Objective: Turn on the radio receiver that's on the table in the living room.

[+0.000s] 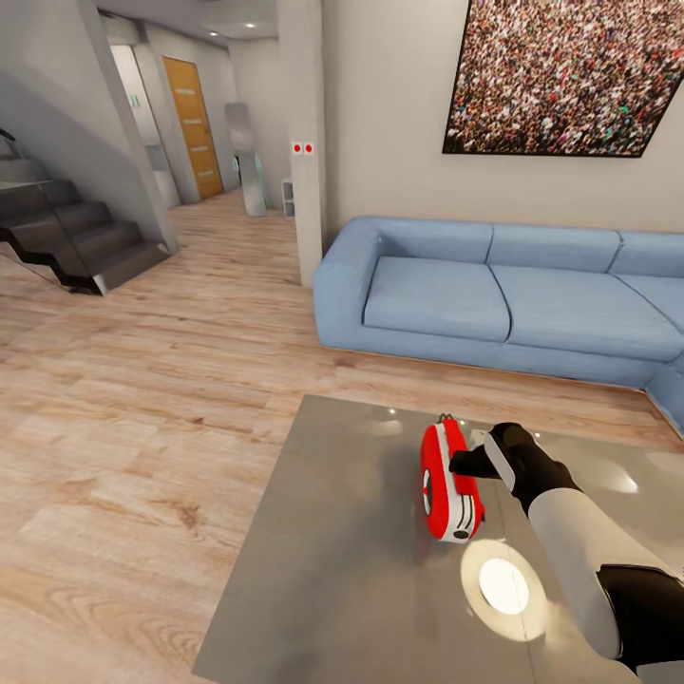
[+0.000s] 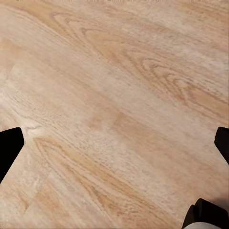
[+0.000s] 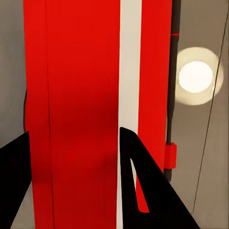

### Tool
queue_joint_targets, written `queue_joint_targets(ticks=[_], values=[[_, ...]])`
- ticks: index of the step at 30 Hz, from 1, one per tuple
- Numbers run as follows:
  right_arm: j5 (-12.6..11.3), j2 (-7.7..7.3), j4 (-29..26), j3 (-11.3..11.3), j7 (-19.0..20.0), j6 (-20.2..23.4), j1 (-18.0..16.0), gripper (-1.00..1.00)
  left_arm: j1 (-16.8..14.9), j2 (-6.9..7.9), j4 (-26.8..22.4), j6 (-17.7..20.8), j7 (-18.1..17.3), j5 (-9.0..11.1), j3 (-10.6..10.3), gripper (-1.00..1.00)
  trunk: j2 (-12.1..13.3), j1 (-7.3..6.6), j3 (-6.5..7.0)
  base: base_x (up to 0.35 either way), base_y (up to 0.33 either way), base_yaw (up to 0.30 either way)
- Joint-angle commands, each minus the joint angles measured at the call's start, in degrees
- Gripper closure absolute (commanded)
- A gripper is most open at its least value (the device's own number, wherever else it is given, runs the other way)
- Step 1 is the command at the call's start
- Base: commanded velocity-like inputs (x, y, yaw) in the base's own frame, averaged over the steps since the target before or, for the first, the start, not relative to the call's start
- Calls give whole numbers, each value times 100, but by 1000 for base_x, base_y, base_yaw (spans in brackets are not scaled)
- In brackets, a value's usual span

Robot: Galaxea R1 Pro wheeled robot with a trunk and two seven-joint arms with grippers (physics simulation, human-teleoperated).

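My right pincer (image 1: 467, 463) holds the radio receiver (image 1: 448, 483) above the tabletop (image 1: 323, 570).

The red radio is held upright above the glossy grey tabletop, in front of the blue sofa (image 1: 494, 299). My right pincer grips it from its right side; in the right wrist view my fingers (image 3: 148, 191) are parted against the red casing (image 3: 81, 109). My left pincer (image 2: 114, 152) hangs open above the wood floor (image 2: 114, 71).

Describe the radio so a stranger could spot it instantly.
In front of the blue sofa is a low glossy grey table. Above it, gripped by the right hand, is the radio: the one bright red object there, with a white trim band.
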Motion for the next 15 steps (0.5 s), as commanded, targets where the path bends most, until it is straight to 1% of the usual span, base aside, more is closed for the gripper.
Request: queue_joint_targets(ticks=[1, 15], values=[[-18, 0, -4, -2, 0, -2, -1, 100, 0, 5, 0, 2, 0, 0, 2, -100, 41, -23, 19, 0, 0, 0], [-53, 3, -7, -17, 31, -9, 0, 100, 0, 48, 0, 34, 0, 0, 15, -100, 603, -330, 270, 0, 0, 0]])
